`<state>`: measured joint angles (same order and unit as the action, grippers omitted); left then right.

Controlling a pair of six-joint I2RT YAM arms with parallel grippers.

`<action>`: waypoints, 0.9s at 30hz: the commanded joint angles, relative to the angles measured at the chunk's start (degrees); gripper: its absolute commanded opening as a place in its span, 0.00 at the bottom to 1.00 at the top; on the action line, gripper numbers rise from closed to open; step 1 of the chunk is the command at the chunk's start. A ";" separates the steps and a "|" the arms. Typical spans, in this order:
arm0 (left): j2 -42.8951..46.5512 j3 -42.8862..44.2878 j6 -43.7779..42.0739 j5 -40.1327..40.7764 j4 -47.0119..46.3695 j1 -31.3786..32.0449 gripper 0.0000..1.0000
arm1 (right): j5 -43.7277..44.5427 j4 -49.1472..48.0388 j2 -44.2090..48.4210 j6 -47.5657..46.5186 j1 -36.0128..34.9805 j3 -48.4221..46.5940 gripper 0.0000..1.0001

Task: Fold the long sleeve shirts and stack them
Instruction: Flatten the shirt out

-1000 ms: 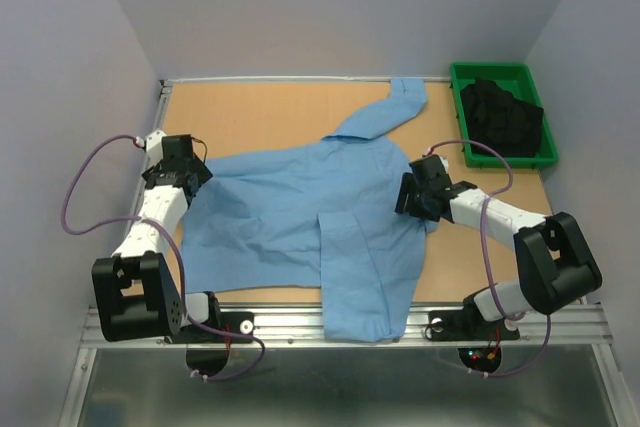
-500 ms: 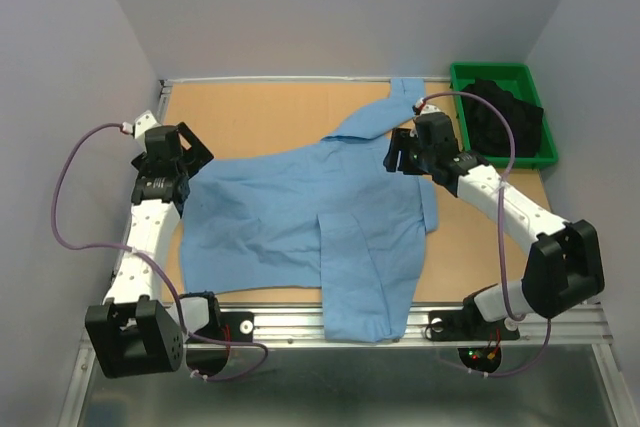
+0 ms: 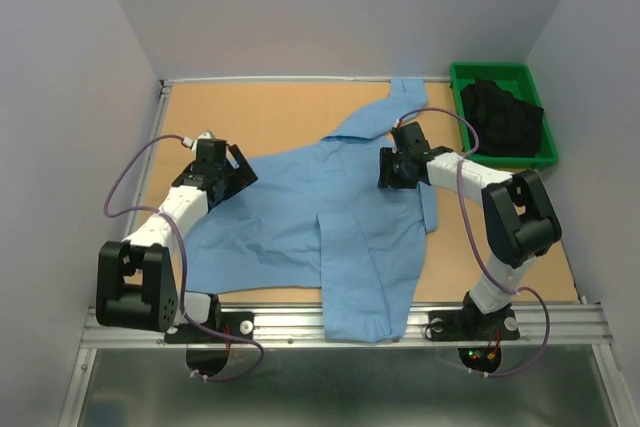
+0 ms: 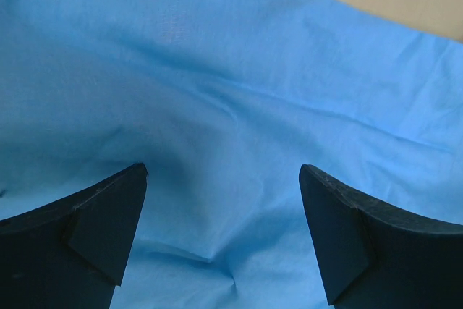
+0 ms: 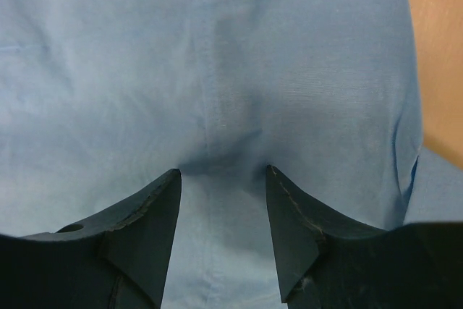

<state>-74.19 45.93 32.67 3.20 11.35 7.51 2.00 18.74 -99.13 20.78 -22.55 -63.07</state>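
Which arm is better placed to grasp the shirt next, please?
Probably the right: its jaws narrowly straddle a raised seam of the shirt; the left jaws stand wide over flatter cloth.

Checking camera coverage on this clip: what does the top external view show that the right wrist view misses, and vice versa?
Top external only: the whole light blue shirt spread out, the left gripper at its edge, and the green bin holding dark items. Right wrist only: a stitched seam running up from between the open fingertips of the right gripper. Both: shirt fabric, the right gripper, and the tan table.
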 commanded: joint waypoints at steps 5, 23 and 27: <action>-10.69 0.56 2.67 -0.04 -5.90 0.31 0.98 | 5.38 -1.69 -3.79 4.79 2.15 -0.48 0.56; -25.13 20.25 -2.34 -4.88 -7.22 -2.15 0.99 | 2.13 -2.13 -2.13 7.54 13.67 -1.88 0.59; -17.51 19.11 -3.31 -1.81 -6.87 -2.15 0.99 | 0.29 -2.22 2.97 3.75 13.14 -2.68 0.61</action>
<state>-100.36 63.92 31.77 -0.67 4.49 5.52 3.88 16.49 -101.67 28.69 -8.71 -62.46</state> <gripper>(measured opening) 0.986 0.602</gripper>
